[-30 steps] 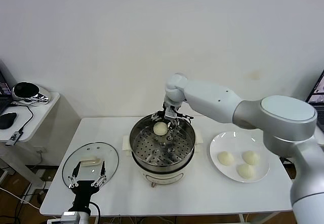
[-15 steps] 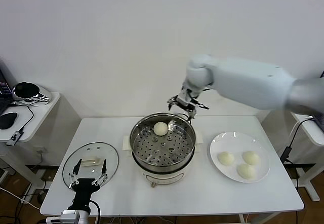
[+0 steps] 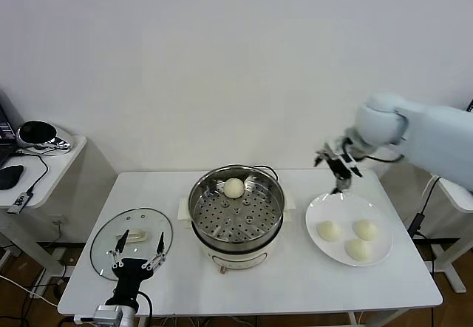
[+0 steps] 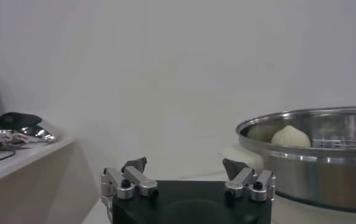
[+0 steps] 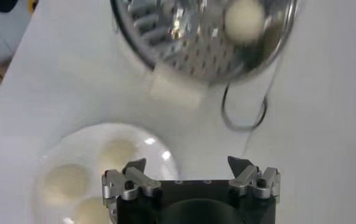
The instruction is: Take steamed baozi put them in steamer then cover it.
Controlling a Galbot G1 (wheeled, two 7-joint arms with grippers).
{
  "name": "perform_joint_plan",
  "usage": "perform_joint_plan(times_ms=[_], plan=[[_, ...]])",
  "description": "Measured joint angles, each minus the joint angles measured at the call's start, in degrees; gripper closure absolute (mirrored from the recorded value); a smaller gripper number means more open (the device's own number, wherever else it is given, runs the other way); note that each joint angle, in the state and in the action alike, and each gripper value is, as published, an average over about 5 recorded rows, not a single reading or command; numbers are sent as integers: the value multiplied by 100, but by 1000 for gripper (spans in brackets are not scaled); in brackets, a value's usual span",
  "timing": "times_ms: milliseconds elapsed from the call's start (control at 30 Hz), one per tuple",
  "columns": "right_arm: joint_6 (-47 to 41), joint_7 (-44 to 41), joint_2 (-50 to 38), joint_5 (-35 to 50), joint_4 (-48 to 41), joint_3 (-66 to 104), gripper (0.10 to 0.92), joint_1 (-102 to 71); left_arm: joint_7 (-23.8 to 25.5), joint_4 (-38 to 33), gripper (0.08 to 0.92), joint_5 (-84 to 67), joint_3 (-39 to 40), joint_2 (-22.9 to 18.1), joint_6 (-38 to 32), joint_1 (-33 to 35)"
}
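Right end effector (image 3: 338,170) hangs over the table's far right edge, fingers apart, empty, just behind the white plate (image 3: 319,206). Three baozi (image 3: 329,231) sit close together on it near the right edge; one baozi (image 3: 234,187) lies at the far side of the steamer (image 3: 236,212), mid-table. Risk: a descending finger nudges a neighbouring bun, or a soft bun slips or dents. Left end effector (image 3: 138,262), fingers apart, idles at the near left corner beside the cover (image 3: 133,238).
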Motion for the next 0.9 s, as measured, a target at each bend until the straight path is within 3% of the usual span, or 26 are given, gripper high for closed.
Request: perform_joint_plan(times_ms=[400, 900], plan=[[-229, 167, -214, -597, -493, 1272, 203, -1867, 21, 29, 177, 19, -71, -31, 0, 48], [8, 301, 472, -1110, -1287, 2211, 203, -3221, 18, 11, 177, 118, -208, -67, -20, 126]])
